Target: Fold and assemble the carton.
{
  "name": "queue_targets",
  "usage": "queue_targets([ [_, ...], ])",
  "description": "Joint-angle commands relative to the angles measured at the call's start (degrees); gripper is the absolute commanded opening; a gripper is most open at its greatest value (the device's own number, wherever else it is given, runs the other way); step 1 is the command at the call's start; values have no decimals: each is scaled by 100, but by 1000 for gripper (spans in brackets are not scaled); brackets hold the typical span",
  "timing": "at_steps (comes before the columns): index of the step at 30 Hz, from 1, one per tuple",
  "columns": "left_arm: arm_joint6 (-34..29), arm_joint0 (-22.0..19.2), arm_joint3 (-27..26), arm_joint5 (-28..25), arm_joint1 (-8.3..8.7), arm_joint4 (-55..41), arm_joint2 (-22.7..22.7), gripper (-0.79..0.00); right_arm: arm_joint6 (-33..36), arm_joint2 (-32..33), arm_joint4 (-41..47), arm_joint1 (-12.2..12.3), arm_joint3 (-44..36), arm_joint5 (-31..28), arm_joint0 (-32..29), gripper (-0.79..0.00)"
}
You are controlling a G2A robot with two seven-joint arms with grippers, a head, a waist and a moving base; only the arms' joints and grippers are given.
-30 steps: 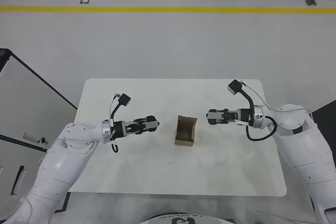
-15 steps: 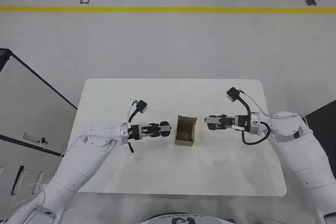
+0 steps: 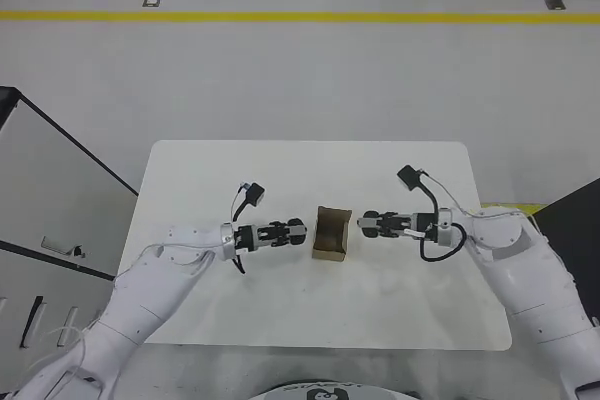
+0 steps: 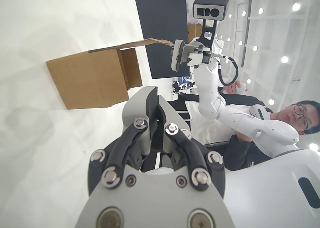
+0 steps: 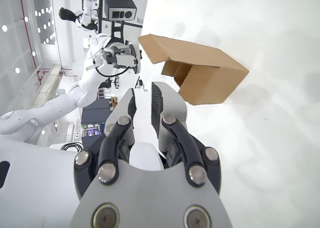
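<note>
Brown carton [image 3: 331, 233] on table [image 3: 280, 300]; left gripper [image 3: 302, 231], right gripper [image 3: 361, 224] either side

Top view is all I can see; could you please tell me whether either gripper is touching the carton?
Observer: No; the left gripper is shut on nothing, just short of the carton.
Operator: And the right one, please?
Observer: The right gripper is slightly open, empty, apparently just short of the carton too.
Operator: Are the top flaps folded?
Observer: One flap sticks up above the open top, unfolded.
</note>
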Motion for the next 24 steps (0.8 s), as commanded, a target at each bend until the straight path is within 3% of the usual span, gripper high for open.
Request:
queue_targets([
  [1, 85, -58, 154, -19, -46, -30, 86, -785, -88, -110, -126, -22, 96, 95, 38, -785],
  [15, 326, -352, 913, 22, -238, 189, 362, -785, -661, -624, -875, -157, 572, 779, 333, -785],
  [24, 183, -529, 1280, 30, -358, 147, 515, -785, -986, -1070, -818, -366, 1042, 671, 731, -785],
])
